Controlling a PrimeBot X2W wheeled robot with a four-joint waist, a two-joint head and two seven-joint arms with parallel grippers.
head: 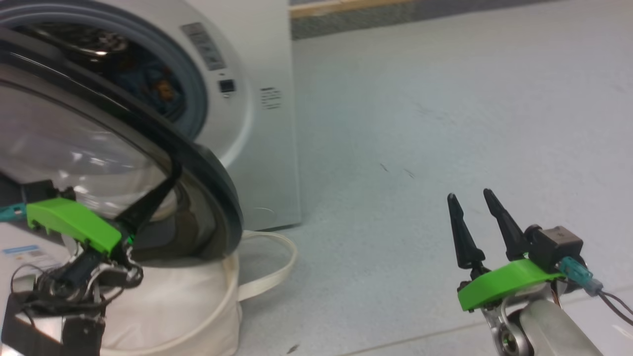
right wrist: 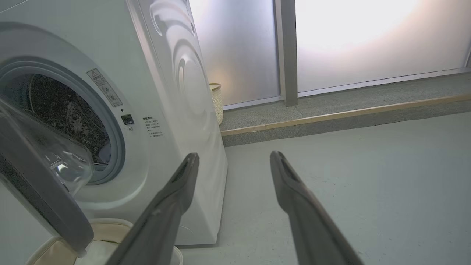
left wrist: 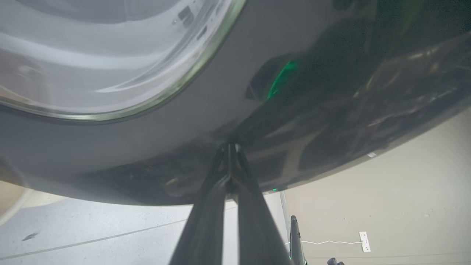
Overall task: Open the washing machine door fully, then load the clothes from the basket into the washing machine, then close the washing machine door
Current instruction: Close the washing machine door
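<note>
The white washing machine [head: 257, 148] stands at the upper left with its drum mouth uncovered. Blue fabric with an orange patch, the clothes [head: 157, 87], lies inside the drum. The washing machine door [head: 212, 198] hangs partly swung out, glossy black rim around a clear glass bowl [left wrist: 92, 55]. My left gripper [head: 174, 170] is shut, its joined fingertips [left wrist: 229, 147] touching the door's black rim from below. The cream basket [head: 207, 316] sits on the floor under the door, something white inside it. My right gripper [head: 474, 197] hovers open over bare floor at the lower right, nothing between its fingers [right wrist: 187, 173].
Grey floor [head: 445, 99] spreads to the right of the machine. A raised ledge with a wooden edge [right wrist: 331, 117] runs below frosted windows. A pale wicker bin [right wrist: 217, 101] stands behind the machine. A wall socket with a white cable [left wrist: 363, 241] is in the left wrist view.
</note>
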